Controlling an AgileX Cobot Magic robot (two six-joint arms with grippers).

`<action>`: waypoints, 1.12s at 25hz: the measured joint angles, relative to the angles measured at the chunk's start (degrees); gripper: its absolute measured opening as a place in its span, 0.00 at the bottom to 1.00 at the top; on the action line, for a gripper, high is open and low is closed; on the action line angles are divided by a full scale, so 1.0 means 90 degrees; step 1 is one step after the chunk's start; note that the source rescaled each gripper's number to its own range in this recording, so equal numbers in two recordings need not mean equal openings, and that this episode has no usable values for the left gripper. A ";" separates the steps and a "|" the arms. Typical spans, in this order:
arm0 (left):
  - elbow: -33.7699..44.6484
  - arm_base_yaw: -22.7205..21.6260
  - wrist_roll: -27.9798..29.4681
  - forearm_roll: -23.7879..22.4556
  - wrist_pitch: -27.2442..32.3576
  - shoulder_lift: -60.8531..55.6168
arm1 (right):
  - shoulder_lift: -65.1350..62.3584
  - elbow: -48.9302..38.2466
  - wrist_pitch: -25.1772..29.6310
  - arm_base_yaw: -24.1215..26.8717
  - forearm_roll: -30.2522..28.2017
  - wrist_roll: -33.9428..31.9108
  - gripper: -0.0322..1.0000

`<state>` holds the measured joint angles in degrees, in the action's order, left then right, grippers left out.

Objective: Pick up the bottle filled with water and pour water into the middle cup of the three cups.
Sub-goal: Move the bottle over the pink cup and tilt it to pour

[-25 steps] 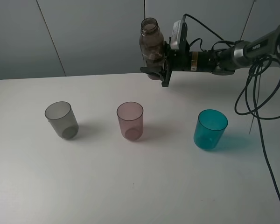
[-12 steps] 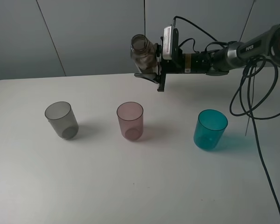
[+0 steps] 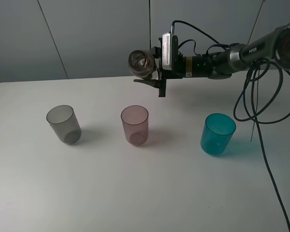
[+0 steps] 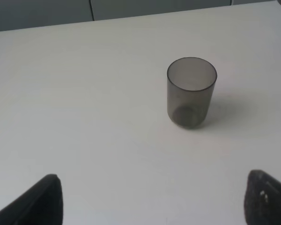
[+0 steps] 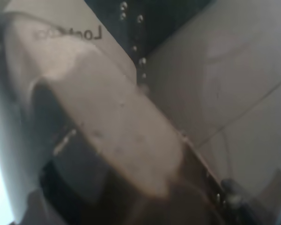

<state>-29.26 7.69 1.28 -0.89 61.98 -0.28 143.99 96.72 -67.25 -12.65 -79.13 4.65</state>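
The bottle (image 5: 107, 140) fills nearly the whole frame — smoky, see-through, very close and blurred. Small droplets (image 5: 139, 47) bead beside a dark band. Faint lettering (image 5: 70, 33) marks a pale patch — too blurred to read. Grey wall panels (image 5: 243, 70) show behind.

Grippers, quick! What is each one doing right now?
Left gripper: open, holding nothing.
Right gripper: shut on the tall smoky brownish-grey see-through plastic bottle, which is tilted.

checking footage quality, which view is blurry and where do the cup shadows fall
Exterior high: sharp, even light, each cup throwing a faint shadow toward the view's right, the blue cup tinting its own teal. Left wrist: grey cup crisp, gripper fingertips dark and blurred. Right wrist: the bottle fills the frame, out of focus.
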 joint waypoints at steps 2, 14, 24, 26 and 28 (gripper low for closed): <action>0.0000 0.0000 0.0000 0.0000 0.0000 0.0000 | 0.0000 -0.0050 0.0000 -0.0010 0.0000 0.0257 0.09; 0.0000 0.0000 0.0000 0.0000 0.0000 0.0000 | 0.0000 -0.0141 0.0014 -0.0111 0.0028 0.1480 0.09; 0.0000 0.0000 0.0000 0.0000 0.0000 0.0000 | -0.0020 -0.0141 0.0014 -0.0129 0.0300 0.2361 0.09; 0.0000 0.0000 0.0000 0.0000 0.0000 0.0000 | -0.0020 -0.0141 0.0038 -0.0129 0.0344 0.2518 0.09; 0.0000 0.0000 0.0000 0.0000 0.0000 0.0000 | -0.0020 -0.0141 0.0081 -0.0129 0.0379 0.2702 0.09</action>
<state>-29.26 7.69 1.28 -0.89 61.98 -0.28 143.82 95.45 -66.52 -13.81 -75.72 28.97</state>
